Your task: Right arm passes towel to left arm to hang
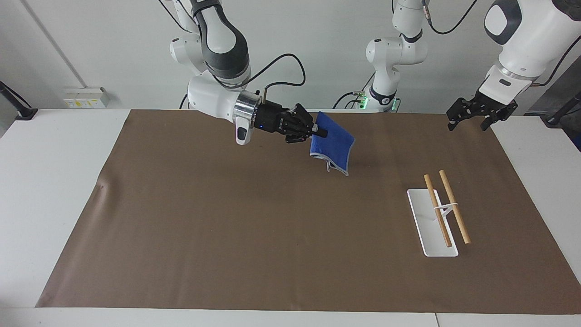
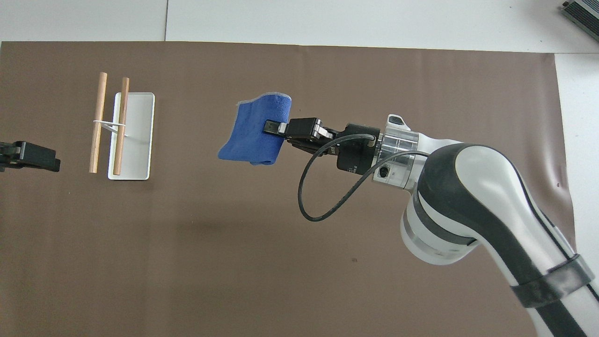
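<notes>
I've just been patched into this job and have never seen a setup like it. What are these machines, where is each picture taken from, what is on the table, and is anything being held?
These are two white robot arms at a table covered by a brown mat. One picture looks at the robots from across the table; the other looks steeply down from above their own end, so the sides are swapped between them.

The right gripper is shut on the towel, a small blue cloth, and holds it up in the air over the mat. The cloth hangs folded from the grip, touching nothing else.

The left gripper is open and empty, waiting over the mat's edge at the left arm's end of the table.

On the mat near that end stands a small rack: a white base carrying two wooden rods. Nothing hangs on it yet.
</notes>
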Robot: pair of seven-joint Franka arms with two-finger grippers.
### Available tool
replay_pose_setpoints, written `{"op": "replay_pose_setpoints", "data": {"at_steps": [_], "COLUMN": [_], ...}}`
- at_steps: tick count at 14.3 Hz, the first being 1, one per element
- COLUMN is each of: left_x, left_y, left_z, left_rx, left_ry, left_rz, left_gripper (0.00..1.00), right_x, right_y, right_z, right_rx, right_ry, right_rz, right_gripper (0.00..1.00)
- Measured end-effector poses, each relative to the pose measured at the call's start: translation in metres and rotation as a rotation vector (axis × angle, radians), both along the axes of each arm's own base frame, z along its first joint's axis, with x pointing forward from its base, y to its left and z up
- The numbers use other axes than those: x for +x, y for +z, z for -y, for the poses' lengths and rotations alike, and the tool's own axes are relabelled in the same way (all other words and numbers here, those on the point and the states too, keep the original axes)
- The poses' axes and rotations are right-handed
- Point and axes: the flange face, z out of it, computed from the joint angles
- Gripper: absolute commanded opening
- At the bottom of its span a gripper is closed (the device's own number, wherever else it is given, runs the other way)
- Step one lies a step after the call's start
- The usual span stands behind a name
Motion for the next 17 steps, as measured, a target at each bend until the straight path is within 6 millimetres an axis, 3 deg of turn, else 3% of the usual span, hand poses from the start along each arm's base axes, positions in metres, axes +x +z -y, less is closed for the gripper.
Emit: {"op": "replay_pose_setpoints", "data": {"at_steps": [10,14,17], "left_x": [-0.001,0.001,0.002], "left_y": [0.000,-0.001,-0.016], "left_z": [0.005,0.030,0.061], "left_rx": [-0.041,-0.214,-0.369], "left_ry": [0.012,0.246,0.472], "left_rz": [-0.004,-0.016,-0.015], "left_gripper": [1.00,1.00,1.00], "right_x": [0.000,0.000,0.000], "right_y": [0.001,0.002,0.002], "right_z": [0.000,0.000,0.000], "right_rx": [0.001,0.000,-0.002], "right_ry": [0.000,0.000,0.001], "right_rz": [0.003,0.007,0.013], "right_gripper": [0.00,0.00,0.00]}}
